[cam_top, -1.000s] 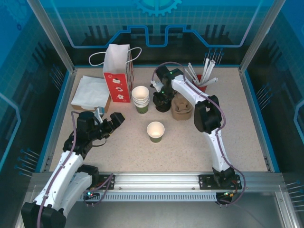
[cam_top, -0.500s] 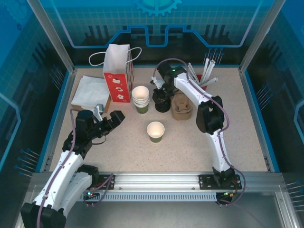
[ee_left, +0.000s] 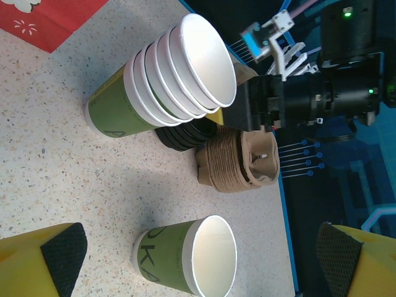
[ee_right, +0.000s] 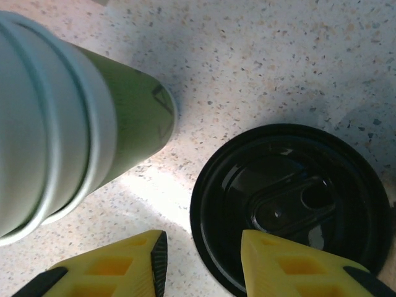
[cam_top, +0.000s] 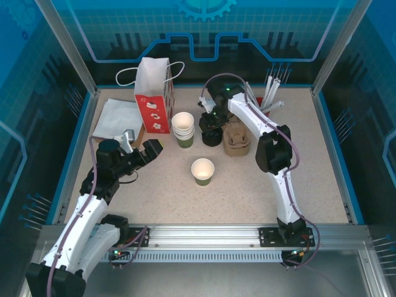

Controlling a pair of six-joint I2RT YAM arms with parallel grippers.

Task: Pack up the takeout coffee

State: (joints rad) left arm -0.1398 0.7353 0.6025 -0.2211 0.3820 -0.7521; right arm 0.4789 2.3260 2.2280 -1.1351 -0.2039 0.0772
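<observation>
Nearest the bases, on the left side, the left gripper (cam_top: pixel 143 147) hangs high over the table (cam_top: pixel 154 192) with jaws spread wide and nothing in them. Straight ahead of it in its wrist view is the cup (ee_left: pixel 192 263): green, upright, mouth open, no lid on, standing alone mid-table and well apart from both grippers. So the coffee isn't one piece yet: cup here, lid farther back. The cup's long axis is vertical, so a side grab from the left arm lines up, though the right gripper is nearer to it. Farther back come the stack of cups (cam_top: pixel 183 129), then the pile of lids (cam_top: pixel 211 135) just beside it, then the cardboard carriers (cam_top: pixel 236 141) close against the pile; can't tell if they touch. The right gripper (ee_right: pixel 204 247) is over that pile, pointing down, fingers partly apart, gripping nothing I can see. Key relation: the top lid (ee_right: pixel 291 204) lies flat and off-centre to the gripper. One fingertip (ee_right: pixel 297 266) is over the lid face, the other is out over bare table toward the cup stack, and the rim runs between them. My read: set for a rim pinch, not a straddle. Finger height above the rim is not readable. The right arm owns the lid, and the cup lies from there back toward the bases. The paper bag (cam_top: pixel 153 93) stands far left.
</observation>
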